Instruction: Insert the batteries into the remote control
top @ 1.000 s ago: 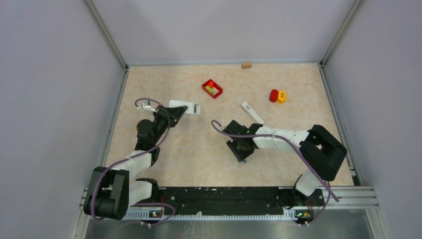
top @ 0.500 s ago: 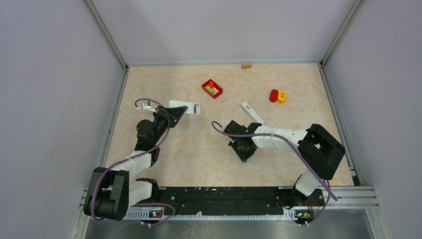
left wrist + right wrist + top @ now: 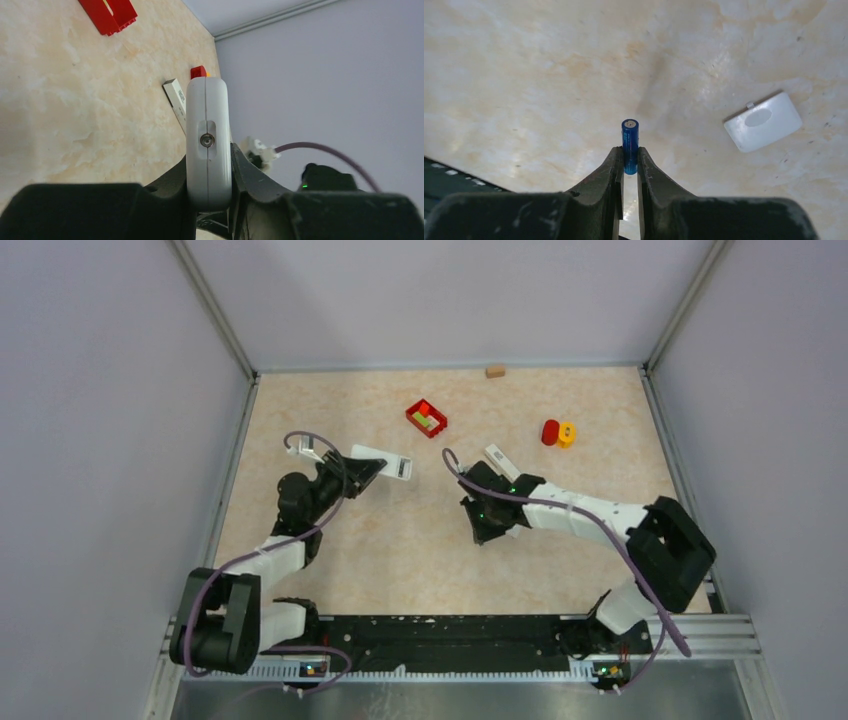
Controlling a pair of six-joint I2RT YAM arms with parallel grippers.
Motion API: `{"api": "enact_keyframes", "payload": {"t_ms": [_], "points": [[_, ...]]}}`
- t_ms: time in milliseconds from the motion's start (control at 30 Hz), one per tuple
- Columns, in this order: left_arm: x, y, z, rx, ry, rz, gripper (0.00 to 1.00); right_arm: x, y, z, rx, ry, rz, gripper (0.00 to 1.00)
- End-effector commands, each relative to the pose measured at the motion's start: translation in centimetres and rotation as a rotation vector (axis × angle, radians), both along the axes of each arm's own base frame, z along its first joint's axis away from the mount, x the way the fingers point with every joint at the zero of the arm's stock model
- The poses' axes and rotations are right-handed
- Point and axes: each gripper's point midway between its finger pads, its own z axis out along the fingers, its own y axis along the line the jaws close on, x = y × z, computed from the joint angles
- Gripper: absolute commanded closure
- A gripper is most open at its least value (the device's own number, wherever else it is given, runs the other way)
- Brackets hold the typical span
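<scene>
Gripped the remote control (image 3: 207, 115) edge-on in the left gripper (image 3: 209, 175), jaws pressed against both broad faces, off the table (image 3: 400, 550) and left of centre. Pinched the blue battery (image 3: 629, 131) by its lower end in the right gripper (image 3: 629, 156), jaws closed on it, most of the cell sticking out past the fingertips, lifted off the surface mid-table. Left wide bare tabletop between the two arms and toward the near edge. Found a white battery cover (image 3: 763, 121) lying flat, apart from the right gripper. Found a second remote (image 3: 496, 456) just behind the right wrist, a red tray (image 3: 426, 418) farther back, red and yellow pieces (image 3: 558, 433) toward the right rim, and a wooden block (image 3: 494, 370) against the far edge.
</scene>
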Motion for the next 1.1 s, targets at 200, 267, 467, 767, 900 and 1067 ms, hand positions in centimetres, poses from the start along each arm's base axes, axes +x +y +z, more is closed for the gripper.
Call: {"api": "enact_keyframes", "payload": {"t_ms": [200, 267, 467, 767, 900, 1067], "points": [[0.2, -1.5, 2.9, -0.031, -0.087, -0.107, 1.0, 2.7, 6.0, 17.0, 0.643, -0.621, 0.289, 1.0], [0.3, -1.6, 3.2, -0.032, -0.097, -0.117, 1.0, 2.5, 6.3, 19.2, 0.679, -0.709, 0.366, 0.98], [0.0, -2.0, 5.2, -0.047, -0.196, -0.157, 1.0, 1.2, 6.8, 22.8, 0.743, -0.92, 0.562, 0.97], [-1.0, -2.6, 6.8, -0.072, -0.337, -0.221, 1.0, 0.5, 7.5, 24.0, 0.8, -0.936, 0.604, 0.96], [-1.0, -2.5, 6.9, -0.117, -0.352, -0.215, 1.0, 0.0, 7.8, 24.4, 0.836, -0.947, 0.61, 0.96], [-1.2, -2.9, 7.3, -0.208, -0.325, -0.271, 1.0, 0.8, 7.5, 24.6, 0.818, -0.935, 0.55, 0.95]]}}
